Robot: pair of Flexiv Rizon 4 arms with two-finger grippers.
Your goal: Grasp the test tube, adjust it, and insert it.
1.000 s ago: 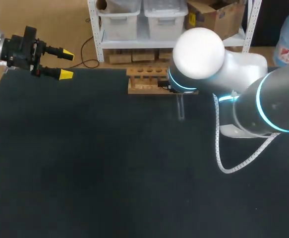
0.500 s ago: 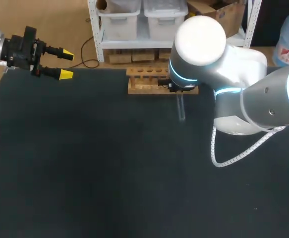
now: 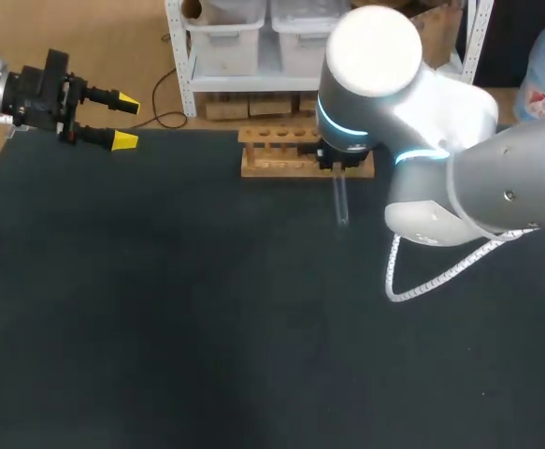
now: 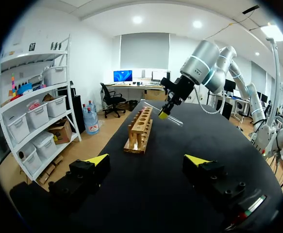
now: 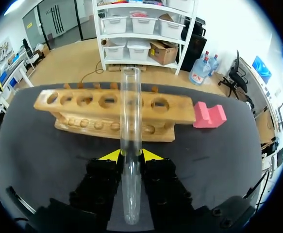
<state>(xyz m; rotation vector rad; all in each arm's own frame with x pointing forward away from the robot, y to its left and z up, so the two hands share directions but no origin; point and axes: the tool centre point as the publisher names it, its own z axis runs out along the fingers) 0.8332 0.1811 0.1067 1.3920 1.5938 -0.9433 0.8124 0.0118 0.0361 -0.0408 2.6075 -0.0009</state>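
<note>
Wooden rack (image 5: pixel 114 114) at black table's (image 3: pixel 160 309) far edge, pink block (image 5: pixel 209 115) beside it. Your right gripper (image 5: pixel 131 155) clamps test tube (image 5: pixel 130 97) just before rack. Your left gripper (image 4: pixel 147 160) spread wide, well apart.

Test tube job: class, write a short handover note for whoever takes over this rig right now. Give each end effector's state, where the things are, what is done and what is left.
Left end effector: open, empty, near the far left corner of the table.
Right end effector: shut on the test tube, held tilted in the air in front of the wooden rack.
Done: tube grasped and lifted.
Left: line the tube up with a rack hole and insert it. The holes that show look empty.
</note>
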